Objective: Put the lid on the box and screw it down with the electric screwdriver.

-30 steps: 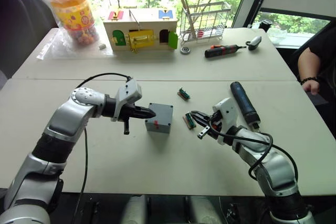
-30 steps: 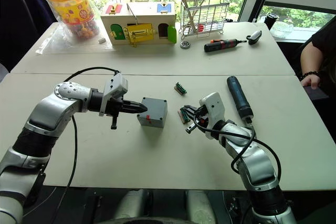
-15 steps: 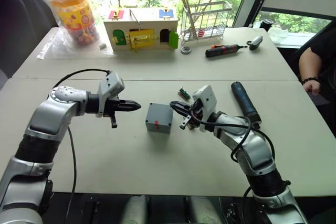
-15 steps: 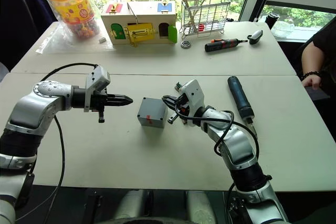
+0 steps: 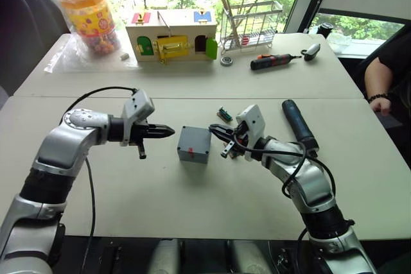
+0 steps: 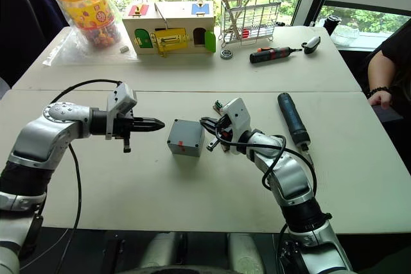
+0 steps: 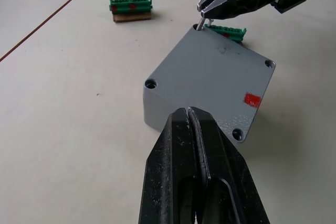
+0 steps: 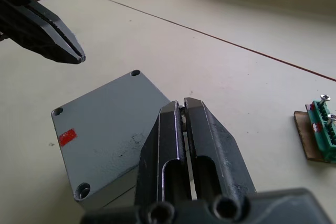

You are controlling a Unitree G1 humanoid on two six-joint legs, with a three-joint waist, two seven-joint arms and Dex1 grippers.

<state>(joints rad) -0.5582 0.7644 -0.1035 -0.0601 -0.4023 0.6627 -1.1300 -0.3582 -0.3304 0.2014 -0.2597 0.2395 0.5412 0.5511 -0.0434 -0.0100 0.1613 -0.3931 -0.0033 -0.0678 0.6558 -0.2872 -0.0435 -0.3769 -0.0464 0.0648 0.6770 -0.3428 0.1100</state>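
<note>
The grey box (image 5: 194, 145) stands mid-table. A flat grey face with a hole in each corner and a red mark closes its top, and this looks like the lid (image 7: 210, 77) seated on it. My right gripper (image 5: 212, 129) is at the box's far right corner, shut on a small screw (image 7: 201, 23) that stands in that corner hole. A short way left of the box, my left gripper (image 5: 169, 131) points at it, shut and empty. The dark electric screwdriver (image 5: 298, 125) lies on the table to the right of my right arm.
Two green terminal blocks (image 5: 224, 114) (image 7: 228, 31) lie behind and right of the box. At the back are a red-and-black screwdriver (image 5: 273, 61), a wooden toy house (image 5: 172, 35), a wire rack (image 5: 250, 25) and a bagged toy jar (image 5: 90, 14). A person's arm (image 5: 385, 75) shows at the right edge.
My left gripper has pulled back from the box to its left. My right gripper has swung left from the near green terminal block to the box's corner. Both have barely moved in the last half second.
</note>
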